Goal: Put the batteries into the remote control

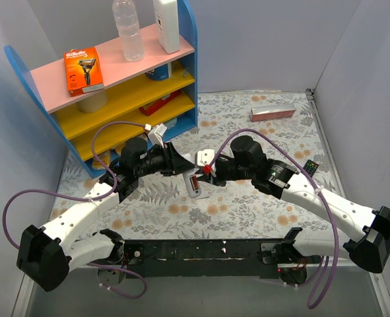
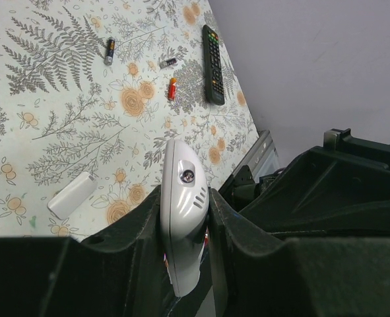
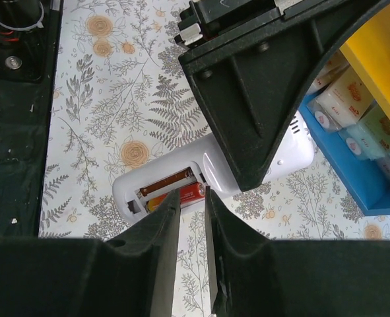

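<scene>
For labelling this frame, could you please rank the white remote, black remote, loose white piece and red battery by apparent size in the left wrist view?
1. white remote, though it sits nearest the camera, which inflates it
2. black remote
3. loose white piece
4. red battery

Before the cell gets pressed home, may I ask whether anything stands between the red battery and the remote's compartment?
Nothing visible does: the red battery lies at the open compartment of the white remote, by the right gripper; the left gripper clamps the remote elsewhere.
</scene>
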Robot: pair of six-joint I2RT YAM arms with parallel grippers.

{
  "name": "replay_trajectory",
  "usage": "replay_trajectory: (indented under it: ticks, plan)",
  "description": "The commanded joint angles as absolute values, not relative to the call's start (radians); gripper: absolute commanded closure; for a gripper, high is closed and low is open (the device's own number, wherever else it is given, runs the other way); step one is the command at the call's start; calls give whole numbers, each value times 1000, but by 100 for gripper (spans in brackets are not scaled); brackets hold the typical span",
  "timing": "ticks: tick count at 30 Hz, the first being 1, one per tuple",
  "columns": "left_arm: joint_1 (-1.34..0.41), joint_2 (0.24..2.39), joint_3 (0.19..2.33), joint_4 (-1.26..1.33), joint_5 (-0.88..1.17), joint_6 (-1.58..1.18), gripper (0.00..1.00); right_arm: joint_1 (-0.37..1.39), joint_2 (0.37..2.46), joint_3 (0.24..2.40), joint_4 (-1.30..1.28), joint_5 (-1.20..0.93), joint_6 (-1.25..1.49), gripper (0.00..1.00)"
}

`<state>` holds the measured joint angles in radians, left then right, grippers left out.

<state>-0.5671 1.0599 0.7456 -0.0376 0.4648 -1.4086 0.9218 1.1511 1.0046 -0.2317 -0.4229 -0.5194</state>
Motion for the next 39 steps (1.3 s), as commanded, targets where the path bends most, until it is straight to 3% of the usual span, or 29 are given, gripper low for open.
replay_trajectory:
  ticks: [1,39]
  plan:
    - [-572,1062,787,-18,503,-1393,100,913,1158,1057,-212,-459,-518,73]
    - [-572,1043,790,64,522,-1417,100,900,1206,996,-296,-529,-505,91]
